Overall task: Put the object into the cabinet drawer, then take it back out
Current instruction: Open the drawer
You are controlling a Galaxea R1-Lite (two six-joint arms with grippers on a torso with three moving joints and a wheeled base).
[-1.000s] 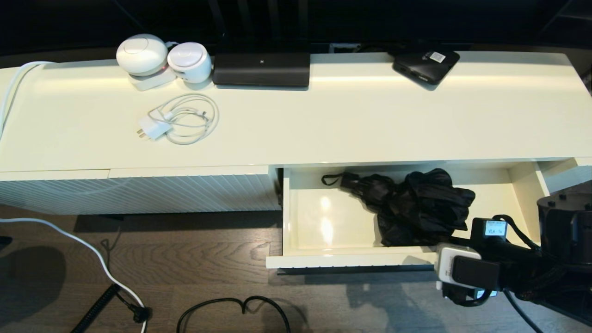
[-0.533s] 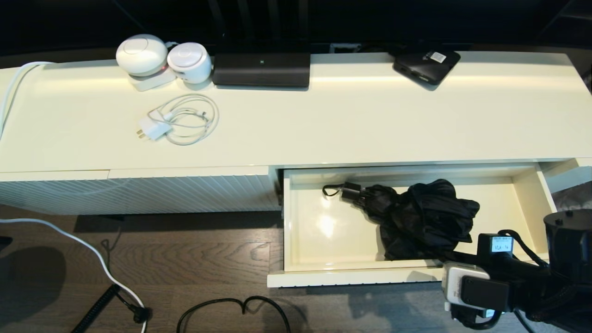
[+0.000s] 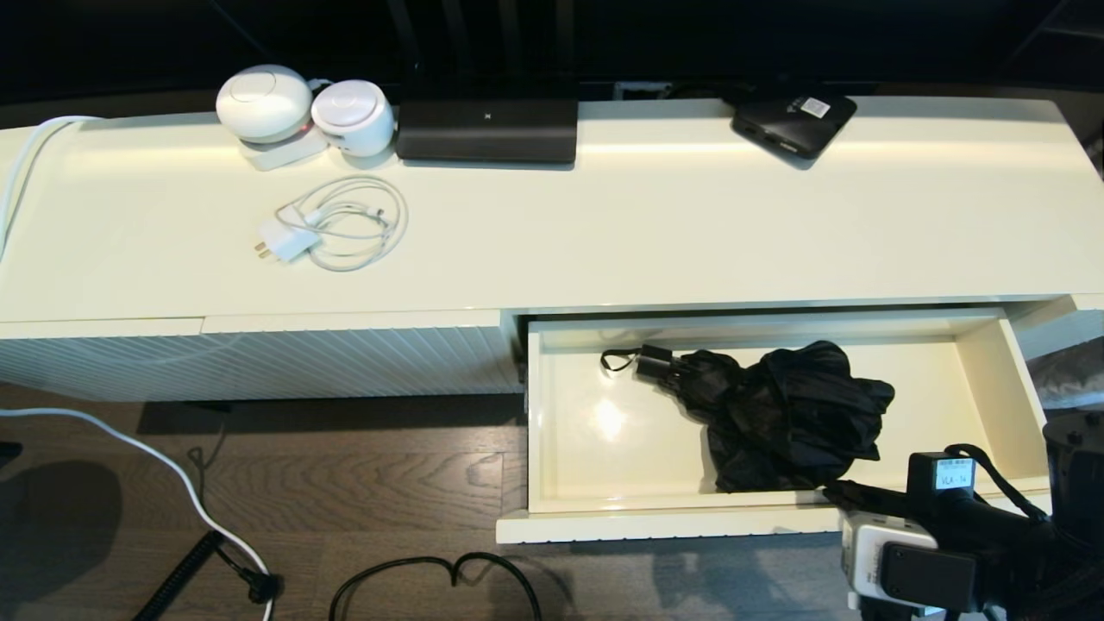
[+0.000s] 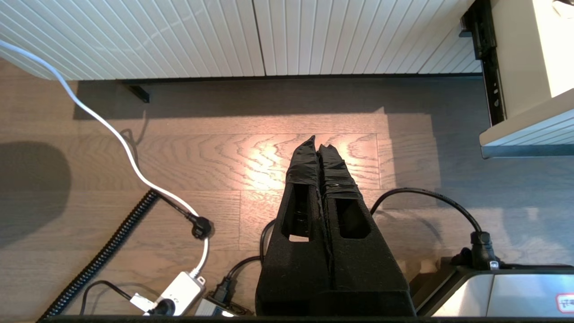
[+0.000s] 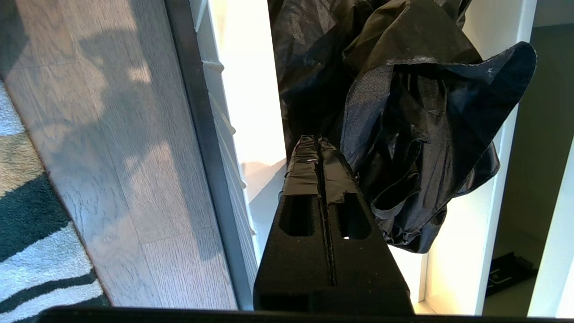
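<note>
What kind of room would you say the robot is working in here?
Probably a home living room: a long cream media cabinet on wood flooring, carrying a black set-top box, a charger with cable and two white speakers.

A small white tag on the black module on the right arm (image 3: 942,474), just in front of the open cream-white ribbed drawer (image 3: 655,524), reads roughly "VLA-14". The white label on the flat black box (image 3: 793,123), far behind that drawer on the cabinet top, carries print too small to read. Nothing else is legible.
</note>
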